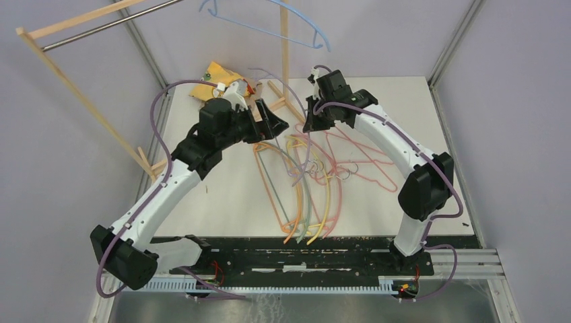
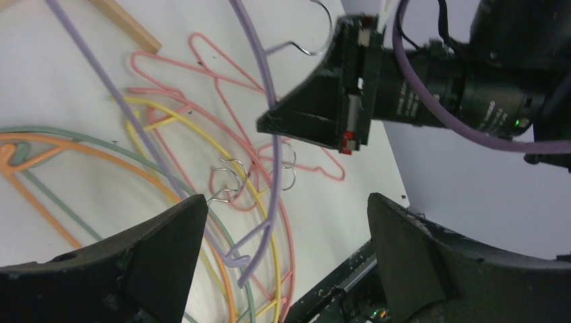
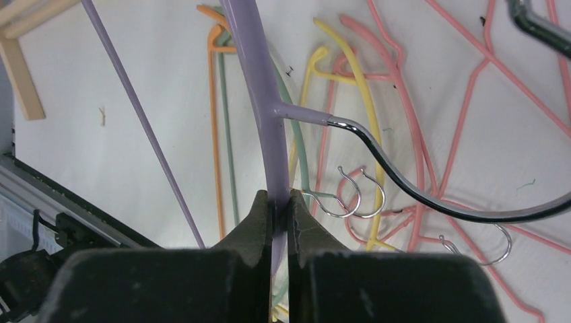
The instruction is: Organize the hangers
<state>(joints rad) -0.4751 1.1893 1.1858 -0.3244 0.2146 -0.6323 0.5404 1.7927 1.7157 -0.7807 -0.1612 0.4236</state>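
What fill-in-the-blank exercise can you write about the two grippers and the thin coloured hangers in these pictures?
1. The right gripper is shut on a thin hanger with a silver hook; its colour is ___.
2. The left gripper, with its jaws apart, holds ___.
3. The thin orange hanger lies flat on the white ___.

Missing words: purple; nothing; table.
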